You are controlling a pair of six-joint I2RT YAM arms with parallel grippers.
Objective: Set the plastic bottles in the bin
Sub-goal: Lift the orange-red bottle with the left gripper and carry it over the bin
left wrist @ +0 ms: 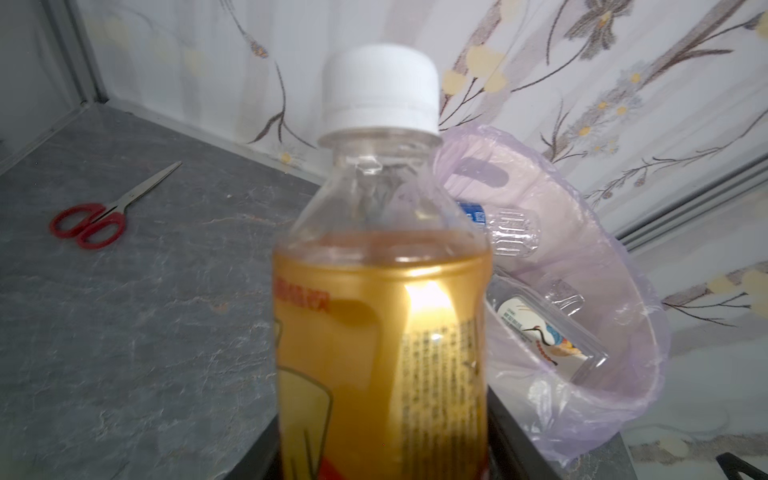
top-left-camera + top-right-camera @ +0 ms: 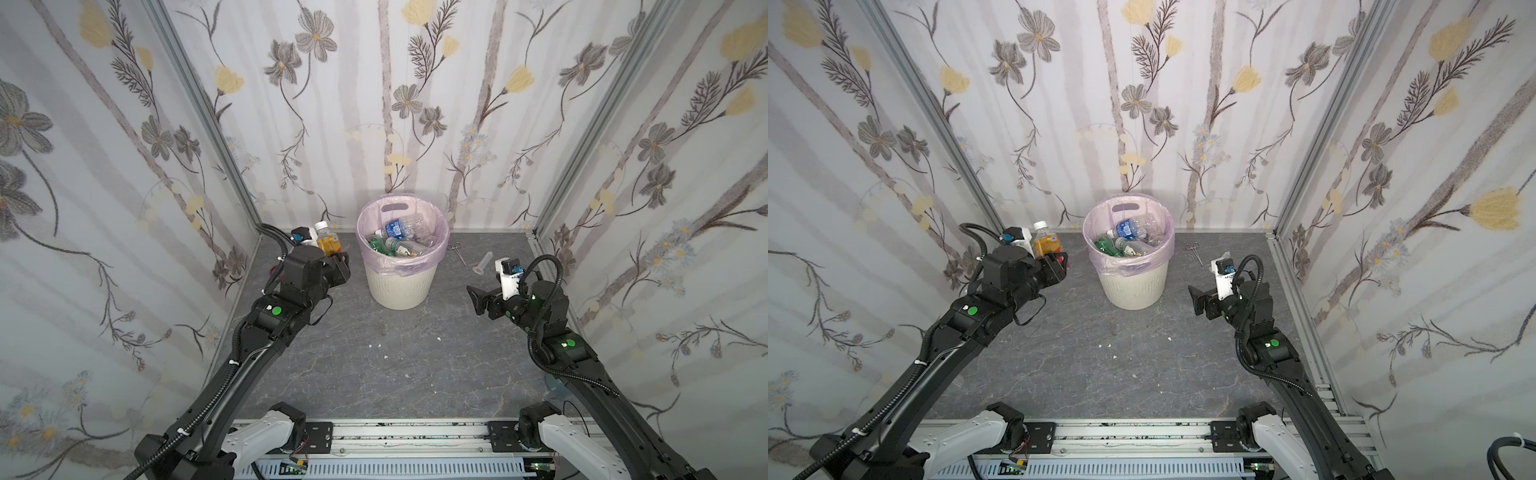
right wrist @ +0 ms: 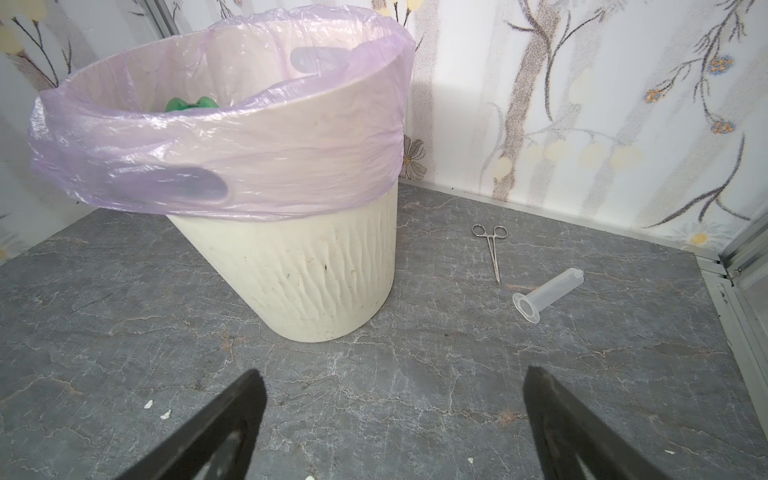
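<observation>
An orange bottle (image 2: 328, 243) (image 2: 1047, 243) with a white cap and gold label stands upright between the jaws of my left gripper (image 2: 338, 259) (image 1: 384, 440), which is shut on its lower body. It sits just left of the bin (image 2: 399, 282) (image 2: 1133, 286) (image 1: 623, 249) (image 3: 311, 270), a cream ribbed basket with a pink liner. Several plastic bottles (image 2: 395, 241) (image 2: 1125, 239) lie inside the bin, clear, blue-labelled and green. My right gripper (image 2: 478, 297) (image 2: 1198, 297) (image 3: 392, 395) hangs open and empty over the floor to the right of the bin.
Red-handled scissors (image 1: 89, 224) lie on the grey floor near the left back corner. Steel forceps (image 2: 457, 251) (image 3: 492, 249) and a clear flared tube (image 2: 484, 264) (image 3: 548, 293) lie right of the bin. Papered walls close in on three sides.
</observation>
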